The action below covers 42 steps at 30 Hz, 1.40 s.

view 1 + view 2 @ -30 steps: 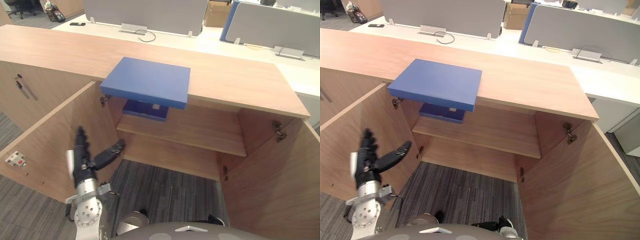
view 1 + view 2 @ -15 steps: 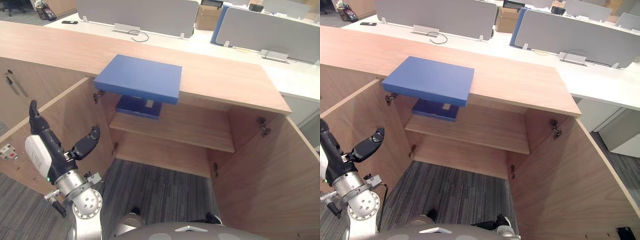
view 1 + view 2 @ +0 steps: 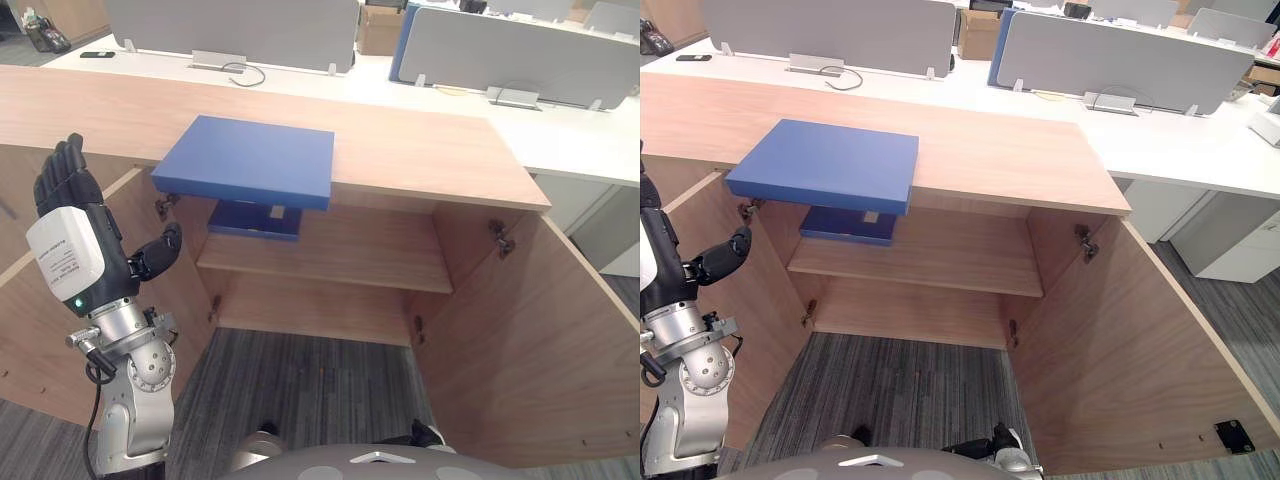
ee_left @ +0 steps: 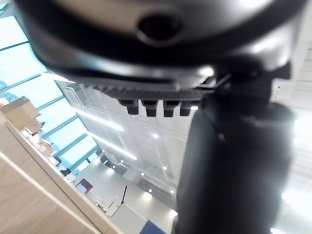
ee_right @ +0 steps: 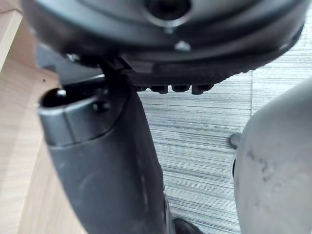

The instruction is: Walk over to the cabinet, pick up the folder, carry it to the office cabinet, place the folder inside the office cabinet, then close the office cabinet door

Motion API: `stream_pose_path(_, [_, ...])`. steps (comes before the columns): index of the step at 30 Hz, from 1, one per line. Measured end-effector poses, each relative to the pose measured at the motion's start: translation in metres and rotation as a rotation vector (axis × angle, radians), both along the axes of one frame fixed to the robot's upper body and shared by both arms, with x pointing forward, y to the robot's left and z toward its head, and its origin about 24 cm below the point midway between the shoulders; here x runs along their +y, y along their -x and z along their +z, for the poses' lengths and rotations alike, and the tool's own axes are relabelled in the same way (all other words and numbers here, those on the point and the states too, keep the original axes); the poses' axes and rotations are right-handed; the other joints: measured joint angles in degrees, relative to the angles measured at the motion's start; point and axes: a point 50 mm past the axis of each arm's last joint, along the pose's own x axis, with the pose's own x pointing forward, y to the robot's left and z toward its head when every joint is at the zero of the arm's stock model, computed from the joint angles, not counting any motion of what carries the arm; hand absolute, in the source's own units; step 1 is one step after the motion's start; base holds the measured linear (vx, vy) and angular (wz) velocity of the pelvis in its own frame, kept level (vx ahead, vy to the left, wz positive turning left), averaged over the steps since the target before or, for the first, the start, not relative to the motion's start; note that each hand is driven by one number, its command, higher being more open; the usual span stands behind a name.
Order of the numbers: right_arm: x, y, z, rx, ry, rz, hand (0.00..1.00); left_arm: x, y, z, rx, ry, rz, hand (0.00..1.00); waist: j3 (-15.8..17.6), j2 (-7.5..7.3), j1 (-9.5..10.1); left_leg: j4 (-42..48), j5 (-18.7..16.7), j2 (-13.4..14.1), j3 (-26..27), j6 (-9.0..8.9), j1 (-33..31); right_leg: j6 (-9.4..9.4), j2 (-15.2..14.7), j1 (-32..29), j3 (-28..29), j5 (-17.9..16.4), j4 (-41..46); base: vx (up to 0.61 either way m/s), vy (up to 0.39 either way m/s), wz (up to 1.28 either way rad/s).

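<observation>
A blue folder (image 3: pixel 245 160) lies flat on the wooden cabinet top (image 3: pixel 430 150), its near edge overhanging the front. Below it, a darker blue folder (image 3: pixel 255 220) rests on the inner shelf (image 3: pixel 340 262), at the shelf's left end. My left hand (image 3: pixel 70 225) is raised in front of the open left door (image 3: pixel 30 330). Its fingers are straight and the thumb is spread toward the cabinet, holding nothing. It is left of and about level with the top folder, well apart from it. My right hand (image 5: pixel 107 161) hangs over the carpet beside a wooden panel, empty, fingers relaxed.
Both cabinet doors stand wide open, and the right door (image 3: pixel 545 340) swings out toward me. Grey striped carpet (image 3: pixel 320 390) lies between the doors. Behind the cabinet runs a white desk (image 3: pixel 560 140) with grey partition screens (image 3: pixel 230 25).
My left hand has risen from low by the left door to beside the cabinet top's front edge, still open. The camera has shifted, so the whole scene sits further left.
</observation>
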Motion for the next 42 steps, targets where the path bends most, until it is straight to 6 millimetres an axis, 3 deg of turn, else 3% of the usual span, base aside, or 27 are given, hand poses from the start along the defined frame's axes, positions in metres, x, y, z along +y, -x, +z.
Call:
stream_pose_path(7, [-0.006, -0.001, 0.001, -0.002, 0.013, 0.007, 1.00, 0.006, -0.017, 0.011, 0.008, -0.116, -0.020, 1.00, -0.53, 0.51, -0.04, -1.11, 0.04, 0.22, 1.18, 0.13, 1.44, -0.01, -0.20, -0.05, 1.31, -0.01, 0.08, -0.01, -0.011, -0.10])
stream_pose_path(11, [-0.007, -0.002, 0.001, -0.011, 0.019, 0.041, 1.00, 0.017, -0.036, 0.001, 0.116, -0.190, -0.020, 1.00, -0.71, 0.81, -0.06, -1.99, 0.24, 0.11, 1.49, 0.37, 1.96, -0.01, -0.42, -0.07, 1.40, -0.03, 0.11, 0.00, -0.003, -0.02])
stream_pose_path(15, [-0.007, -0.002, 0.001, -0.011, 0.014, 0.043, 1.00, 0.021, -0.042, -0.010, 0.211, -0.214, -0.038, 1.00, -0.77, 0.71, -0.08, -3.12, 0.46, 0.10, 2.08, 0.58, 2.82, -0.02, -0.61, -0.07, 1.94, -0.07, 0.07, 0.01, -0.012, -0.08])
stream_pose_path(21, [-0.007, -0.001, 0.001, -0.009, 0.014, 0.044, 1.00, 0.018, -0.058, -0.017, 0.291, -0.261, -0.092, 1.00, -1.11, 0.20, -0.07, -3.29, 0.51, -0.15, 2.63, 0.65, 3.15, -0.01, -0.92, -0.06, 2.32, -0.06, 0.18, 0.01, -0.012, -0.03])
stream_pose_path(29, [-0.006, -0.005, 0.003, -0.027, 0.012, 0.057, 1.00, 0.004, -0.075, -0.015, 0.344, -0.382, -0.199, 1.00, -1.04, 0.30, -1.47, -3.39, 0.55, -0.04, 3.27, 0.72, 3.83, -0.12, -1.10, -0.20, 2.77, -0.22, 0.81, -0.03, -0.012, -0.04])
stream_pose_path(39, [-0.006, -0.004, 0.003, -0.028, 0.012, 0.063, 1.00, -0.012, -0.091, -0.008, 0.334, -0.437, -0.277, 1.00, -1.31, -0.11, -1.48, -3.40, 0.55, -0.03, 4.03, 0.71, 3.99, -0.02, -1.12, -0.29, 3.50, -0.17, 0.84, -0.01, -0.007, -0.02])
stream_pose_path(40, [-0.006, -0.004, 0.003, -0.028, 0.012, 0.063, 1.00, -0.014, -0.093, -0.007, 0.334, -0.444, -0.284, 0.00, -1.31, -0.11, -1.50, -3.40, 0.55, -0.06, 4.18, 0.71, 3.99, 0.02, -1.15, -0.30, 3.60, -0.15, 0.86, 0.01, -0.015, -0.05])
stream_pose_path(42, [-0.006, -0.005, 0.003, -0.029, 0.012, 0.063, 1.00, -0.017, -0.095, -0.006, 0.335, -0.453, -0.300, 0.00, -1.36, -0.18, -1.55, -3.39, 0.54, -0.08, 4.28, 0.70, 4.01, 0.05, -1.19, -0.37, 3.79, -0.12, 0.86, 0.00, -0.014, -0.04])
